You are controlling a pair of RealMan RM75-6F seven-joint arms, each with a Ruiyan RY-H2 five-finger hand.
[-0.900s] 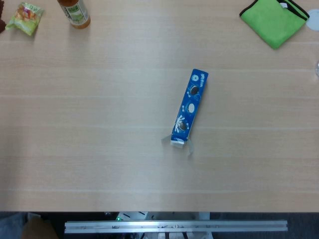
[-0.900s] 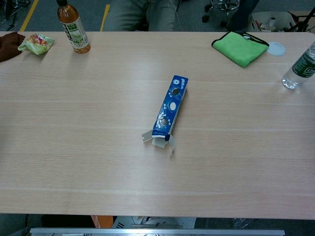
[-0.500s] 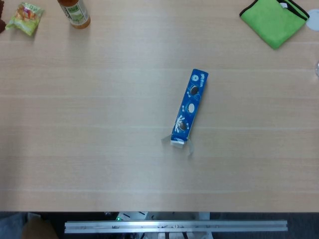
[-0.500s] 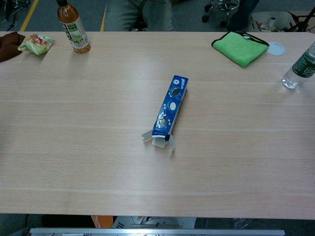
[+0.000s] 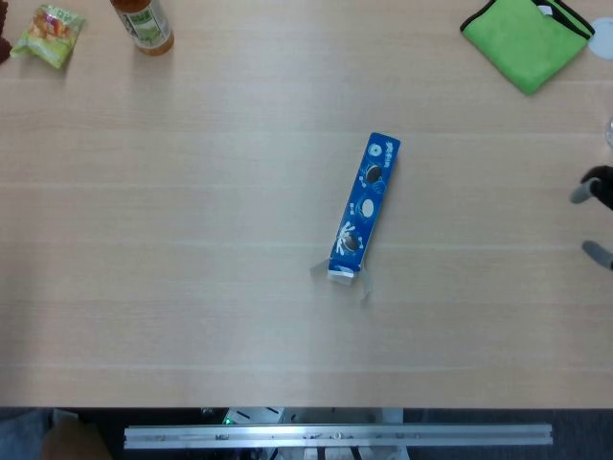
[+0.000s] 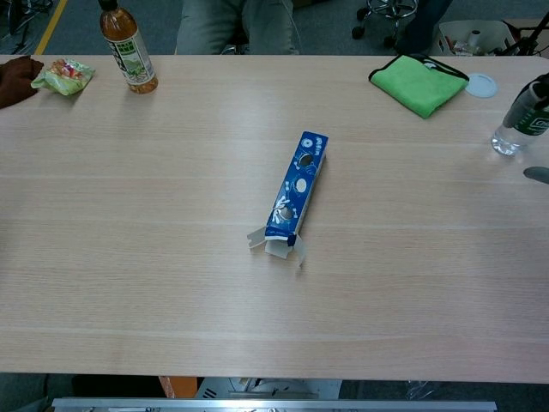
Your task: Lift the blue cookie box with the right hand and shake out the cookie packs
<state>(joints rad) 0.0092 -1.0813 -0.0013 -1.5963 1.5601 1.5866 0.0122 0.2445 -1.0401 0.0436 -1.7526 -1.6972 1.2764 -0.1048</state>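
The blue cookie box (image 5: 364,205) (image 6: 296,194) lies flat near the middle of the table, its long axis running from near-left to far-right. Its near end is open, with pale flaps splayed out on the wood. No cookie packs show outside it. Only the fingertips (image 5: 596,192) of my right hand (image 5: 598,218) poke in at the right edge of the head view, spread apart, holding nothing, and far to the right of the box. The chest view catches both fingertips at its right edge. My left hand is out of sight.
A green cloth (image 5: 525,36) (image 6: 418,83) lies at the far right, a white lid (image 6: 482,84) beside it. A clear water bottle (image 6: 521,118) stands at the right edge. A tea bottle (image 6: 126,50) and a green snack bag (image 6: 62,75) are far left.
The fingertips of my right hand have come into view at the right edge of both views. The box has not moved.
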